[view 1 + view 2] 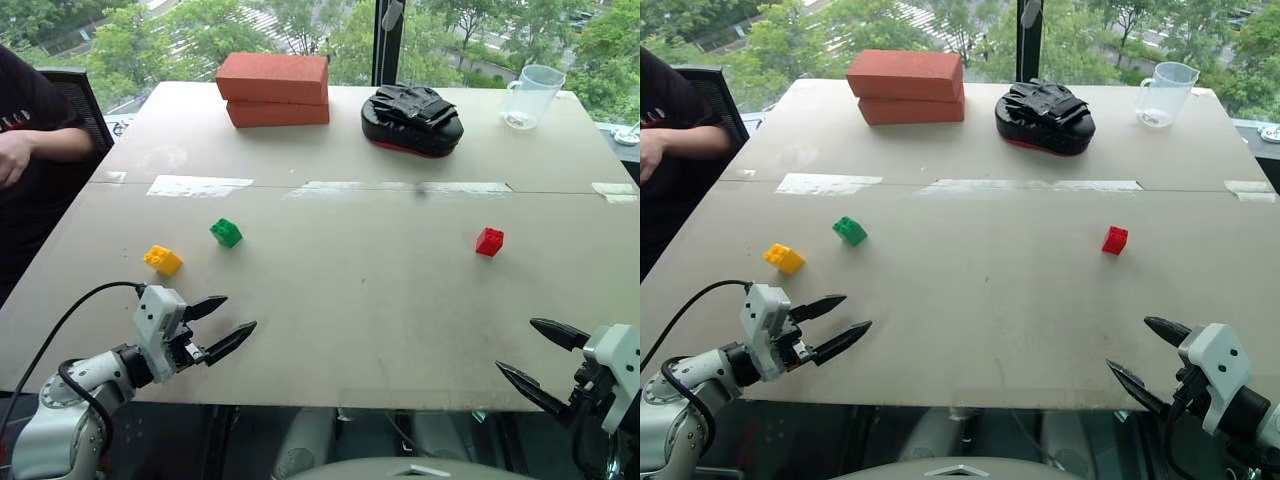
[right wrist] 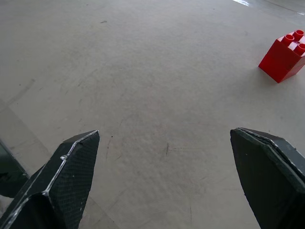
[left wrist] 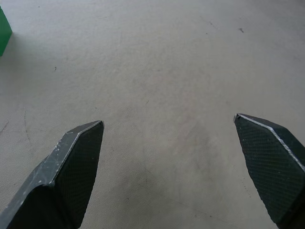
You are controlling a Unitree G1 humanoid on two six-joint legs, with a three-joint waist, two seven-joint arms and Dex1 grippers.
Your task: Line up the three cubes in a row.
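**Cubes scattered, both grippers open and empty at the near edge**

Head views: we see the three cubes spread over the near half of the table (image 1: 330, 300). Yellow cube (image 1: 163, 260) and green cube (image 1: 226, 233) sit near each other on our left, apart and not touching; red cube (image 1: 489, 241) is well apart from them on the right. No row yet, so we judge the task not started. Left gripper (image 1: 230, 325) hovers over the near edge, jaws spread, nothing between them, pointing inward toward the table's middle. Right gripper (image 1: 545, 360) does likewise on its side, jaws wide, empty. Likely a ready pose: each arm parked on the side of the cubes it would reach. Two stacked bricks (image 1: 275, 90), a black pad (image 1: 411, 120) and a clear jug (image 1: 530, 95) stand along the far edge, clear of the work. A person's arm (image 1: 35, 145) shows at far left, off the table

Left wrist view: fingertips (image 3: 78, 157) stand wide apart over bare table. A corner of the green cube sits at the frame's edge, so the gripper isn't aimed at it

Right wrist view: fingertips (image 2: 71, 167) equally wide, bare table between. The red cube lies ahead and off to one side, studs up, well beyond the tips

Our guess: moving red toward the left pair is the shortest fix
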